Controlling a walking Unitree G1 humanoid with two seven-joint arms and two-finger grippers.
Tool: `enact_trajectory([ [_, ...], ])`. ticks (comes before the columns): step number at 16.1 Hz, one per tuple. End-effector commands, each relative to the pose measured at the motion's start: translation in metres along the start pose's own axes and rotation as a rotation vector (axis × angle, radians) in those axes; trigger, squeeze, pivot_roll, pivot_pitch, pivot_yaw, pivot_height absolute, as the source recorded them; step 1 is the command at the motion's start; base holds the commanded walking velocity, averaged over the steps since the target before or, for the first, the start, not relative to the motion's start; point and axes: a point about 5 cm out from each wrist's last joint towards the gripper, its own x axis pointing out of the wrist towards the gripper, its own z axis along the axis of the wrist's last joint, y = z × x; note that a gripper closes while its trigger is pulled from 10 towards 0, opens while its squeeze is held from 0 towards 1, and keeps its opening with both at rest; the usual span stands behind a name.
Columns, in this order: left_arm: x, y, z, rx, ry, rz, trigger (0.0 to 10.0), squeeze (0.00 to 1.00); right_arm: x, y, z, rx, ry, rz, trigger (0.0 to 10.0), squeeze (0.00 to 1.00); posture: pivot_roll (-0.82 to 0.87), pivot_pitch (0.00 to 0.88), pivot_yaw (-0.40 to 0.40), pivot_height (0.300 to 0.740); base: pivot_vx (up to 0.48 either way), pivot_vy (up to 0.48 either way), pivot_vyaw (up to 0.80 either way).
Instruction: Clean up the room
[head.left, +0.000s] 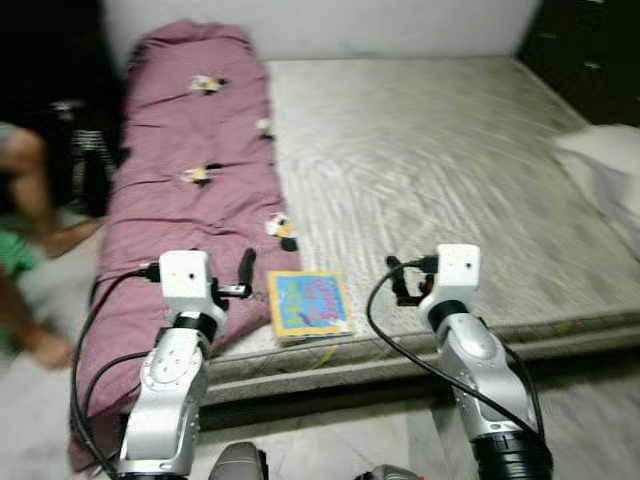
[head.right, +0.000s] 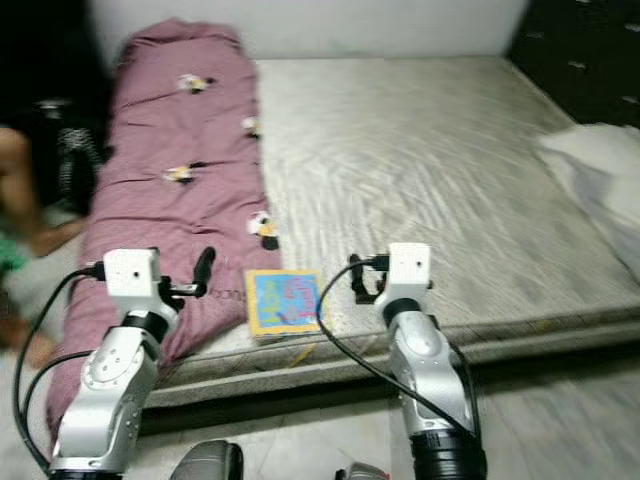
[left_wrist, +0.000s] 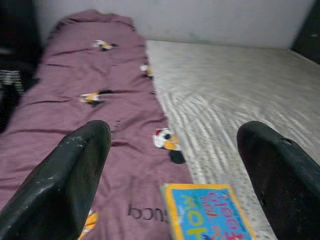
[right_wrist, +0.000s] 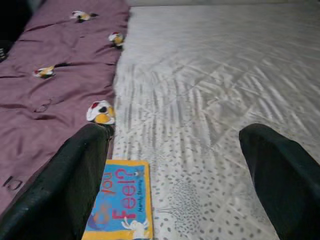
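A blue picture book (head.left: 308, 303) with a yellow border lies flat on the grey patterned mattress (head.left: 430, 170), close to its front edge. A maroon blanket (head.left: 180, 160) with small cartoon prints runs along the mattress's left side, just left of the book. My left gripper (head.left: 245, 272) hovers over the blanket's near end, left of the book, and its fingers (left_wrist: 80, 165) stand wide apart with nothing between them. My right gripper (head.left: 400, 280) hovers just right of the book, open and empty too; its wrist view has the book (right_wrist: 120, 207) beside one finger (right_wrist: 85, 170).
A person's legs (head.left: 30, 185) are on the floor at the far left, beside a black bag with white markings. White cloth (head.left: 605, 170) lies at the mattress's right edge. Dark furniture (head.left: 590, 50) stands at the back right. Bare floor (head.left: 330, 440) lies before the mattress.
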Motion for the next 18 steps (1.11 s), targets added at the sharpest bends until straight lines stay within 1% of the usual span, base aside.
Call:
enact_trajectory([
  [1, -0.0003, -0.0017, 0.0009, 0.004, -0.004, 0.000, 10.0, 0.00, -0.0005, -0.0056, 0.0018, 0.013, -0.005, -0.024, 10.0, 0.00, 0.01, 0.000, -0.025, 0.740, 0.000, 0.000, 0.00],
  [9, -0.0001, -0.0015, 0.0003, -0.003, 0.000, -0.001, 10.0, 0.00, -0.0003, -0.0060, 0.0015, 0.016, -0.004, -0.027, 10.0, 0.00, 0.01, 0.000, -0.025, 0.740, 0.000, 0.000, 0.00],
  [10, -0.0001, -0.0017, 0.0003, -0.004, 0.000, -0.001, 10.0, 0.00, -0.0002, -0.0061, 0.0015, 0.017, -0.003, -0.028, 10.0, 0.00, 0.01, 0.000, -0.025, 0.740, 0.000, 0.255, 0.00],
  [16, 0.0008, -0.0035, 0.0021, -0.008, -0.007, -0.019, 10.0, 0.00, -0.0001, -0.0063, 0.0018, 0.019, -0.004, -0.031, 10.0, 0.00, 0.01, 0.000, -0.024, 0.740, 0.000, 0.476, 0.00],
  [17, 0.0012, -0.0048, 0.0032, 0.003, -0.011, -0.019, 10.0, 0.00, 0.0001, -0.0064, 0.0019, 0.019, -0.005, -0.031, 10.0, 0.00, 0.01, 0.000, -0.025, 0.740, 0.000, 0.454, 0.00],
  [18, 0.0013, -0.0031, 0.0035, 0.024, -0.020, -0.003, 10.0, 0.00, 0.0000, -0.0065, 0.0020, 0.020, -0.006, -0.032, 10.0, 0.00, 0.01, 0.000, -0.024, 0.740, 0.000, 0.000, 0.00],
])
